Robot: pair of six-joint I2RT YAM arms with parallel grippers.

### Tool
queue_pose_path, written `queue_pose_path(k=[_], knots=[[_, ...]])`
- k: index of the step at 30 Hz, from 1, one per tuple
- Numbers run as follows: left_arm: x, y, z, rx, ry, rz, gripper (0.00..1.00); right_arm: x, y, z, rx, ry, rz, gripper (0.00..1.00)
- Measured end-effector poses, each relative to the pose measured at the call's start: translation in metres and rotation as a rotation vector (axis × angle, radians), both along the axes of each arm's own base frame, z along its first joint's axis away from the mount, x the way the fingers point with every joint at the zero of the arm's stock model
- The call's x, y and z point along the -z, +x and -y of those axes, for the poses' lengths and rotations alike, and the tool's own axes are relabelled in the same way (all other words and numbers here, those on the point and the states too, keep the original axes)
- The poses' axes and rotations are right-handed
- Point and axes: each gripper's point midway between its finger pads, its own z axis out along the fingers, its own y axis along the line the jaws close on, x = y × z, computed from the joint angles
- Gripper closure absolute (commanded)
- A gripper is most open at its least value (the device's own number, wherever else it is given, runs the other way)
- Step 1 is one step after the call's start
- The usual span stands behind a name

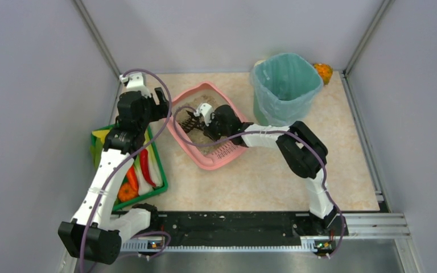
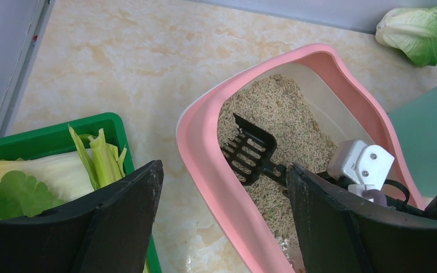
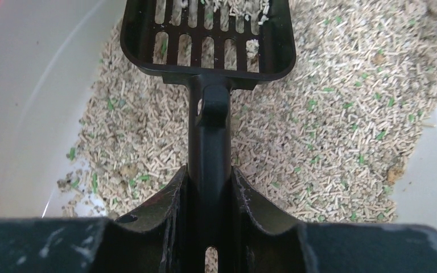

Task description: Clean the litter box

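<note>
Clamping the right gripper tight on the black scoop's handle, pointing its slotted head over the litter in the litter box mid-table, right of the green tray. Holding the left gripper's fingers wide apart, hovering just left.

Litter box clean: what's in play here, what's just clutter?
In play: litter box, black slotted scoop in right gripper, teal-lined bin (likely for waste).
Clutter: green tray of vegetables, lettuce near bin, orange item behind bin.
</note>
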Motion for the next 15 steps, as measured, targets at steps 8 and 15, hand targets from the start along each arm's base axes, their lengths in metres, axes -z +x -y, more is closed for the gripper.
queue_pose_path(k=[8, 15], knots=[[0.000, 0.000, 0.000, 0.000, 0.000, 0.000, 0.16, -0.022, 0.011, -0.013, 0.044, 0.121, 0.037, 1.00], [0.001, 0.000, 0.000, 0.000, 0.000, -0.002, 0.16, -0.025, 0.012, -0.015, 0.054, 0.151, 0.040, 1.00]])
